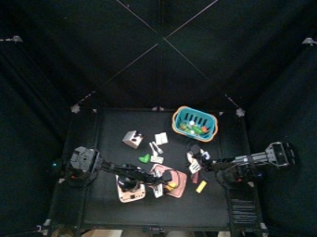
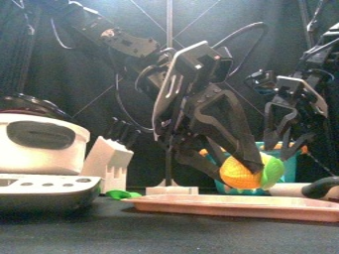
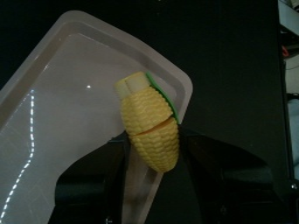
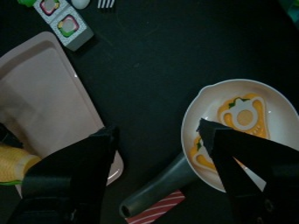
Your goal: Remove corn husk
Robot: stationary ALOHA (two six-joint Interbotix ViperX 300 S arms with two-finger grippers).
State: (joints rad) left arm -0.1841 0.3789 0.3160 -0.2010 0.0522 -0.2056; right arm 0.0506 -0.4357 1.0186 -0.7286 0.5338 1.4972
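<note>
My left gripper (image 3: 155,149) is shut on a yellow corn cob (image 3: 149,122) and holds it over a pink tray (image 3: 70,87). A thin strip of green husk (image 3: 170,98) still clings along one side near the cob's pale end. In the front view the cob (image 2: 240,171) hangs just above the tray (image 2: 239,204), with green husk (image 2: 272,172) beside it. My right gripper (image 4: 158,131) is open and empty, hovering between the tray (image 4: 52,87) and a white pan. The cob's tip (image 4: 12,163) shows at the edge of the right wrist view.
The white pan (image 4: 271,92) holds yellow toy food, and a red striped piece (image 4: 158,207) lies by its handle. Sushi pieces (image 4: 68,26) lie beyond the tray. A teal basket (image 1: 195,120) stands at the back right. A white appliance (image 2: 40,149) stands at the front left.
</note>
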